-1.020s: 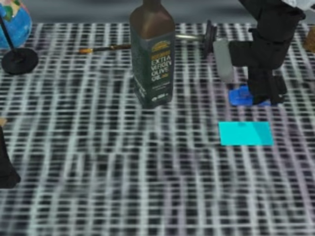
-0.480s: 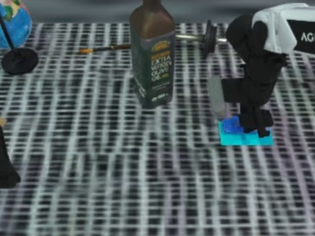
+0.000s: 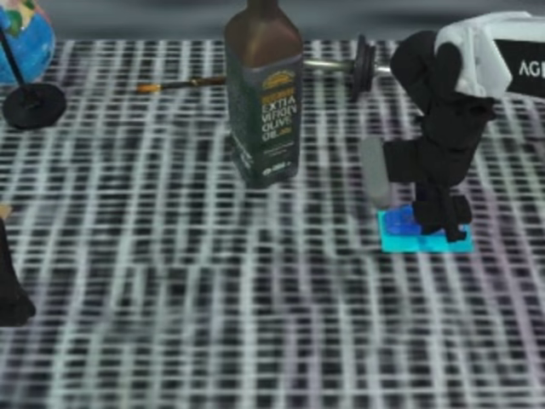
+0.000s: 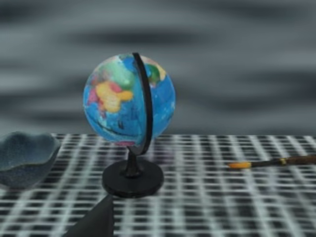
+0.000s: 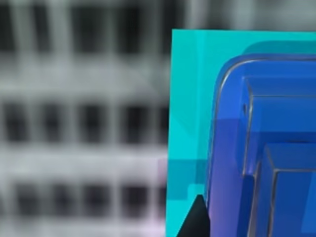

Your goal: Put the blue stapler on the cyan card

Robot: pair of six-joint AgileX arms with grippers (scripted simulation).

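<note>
The cyan card (image 3: 426,243) lies flat on the right half of the table. The blue stapler (image 3: 398,221) sits low over the card's left part, its far end hidden under my right gripper (image 3: 443,223). That gripper points straight down and is shut on the stapler. In the right wrist view the blue stapler (image 5: 261,148) fills the right part of the frame over the cyan card (image 5: 187,123), with one dark fingertip (image 5: 197,219) pressed against its side. My left gripper (image 3: 10,294) is parked at the table's left edge, open and holding nothing.
A tall olive oil bottle (image 3: 264,94) stands at the back middle. Behind it lie a thin orange-tipped tool (image 3: 183,83) and a dumbbell (image 3: 362,64). A globe (image 3: 21,34) on a black stand is at the back left, with a blue-grey bowl (image 4: 24,158) beside it.
My right gripper carried the blue stapler from behind the cyan card forward onto it. Over the last half second it hardly moved. The left arm stayed still.
</note>
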